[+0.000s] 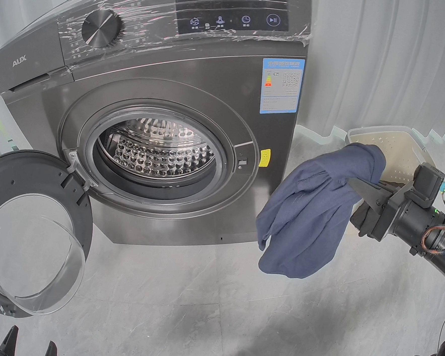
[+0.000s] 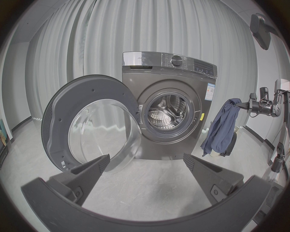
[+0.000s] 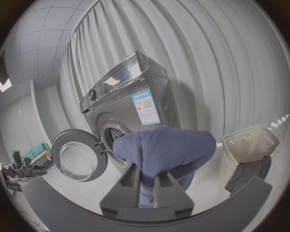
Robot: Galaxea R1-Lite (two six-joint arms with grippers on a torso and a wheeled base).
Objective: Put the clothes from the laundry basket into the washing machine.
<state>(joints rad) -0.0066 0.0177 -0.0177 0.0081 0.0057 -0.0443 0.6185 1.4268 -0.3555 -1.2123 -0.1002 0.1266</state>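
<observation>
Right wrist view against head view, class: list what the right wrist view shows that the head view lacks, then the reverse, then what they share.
Right wrist view's extras: a teal sofa far behind and ceiling panels. Head view's extra: the yellow sticker beside the drum opening. Shared: the washing machine, its open door, the blue label, the laundry basket, and the blue garment clamped in the right gripper.

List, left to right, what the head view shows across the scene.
open washer door → drum → blue garment → laundry basket
</observation>
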